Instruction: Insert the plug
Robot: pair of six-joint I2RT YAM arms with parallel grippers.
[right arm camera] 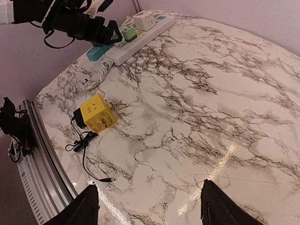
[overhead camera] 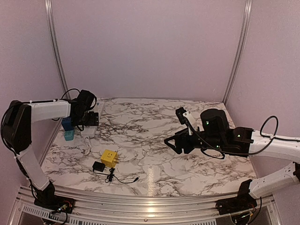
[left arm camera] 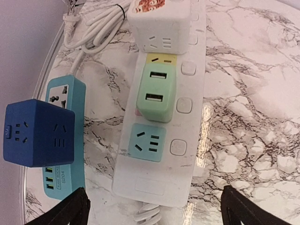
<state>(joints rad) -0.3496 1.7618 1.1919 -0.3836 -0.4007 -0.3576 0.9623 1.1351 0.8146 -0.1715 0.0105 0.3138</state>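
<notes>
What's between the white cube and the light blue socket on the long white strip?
A green adapter with two USB slots, on the strip. The left wrist view shows it.

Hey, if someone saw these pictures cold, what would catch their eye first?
Probably the bright yellow cube socket near the front left of the table, a black adapter and thin cord beside it. Next, the white power strip at the far left, crowded with a green adapter and white cube, with the left claw open above it.

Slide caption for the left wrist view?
Open left gripper above white power strip carrying green USB adapter, blue cube alongside.
</notes>
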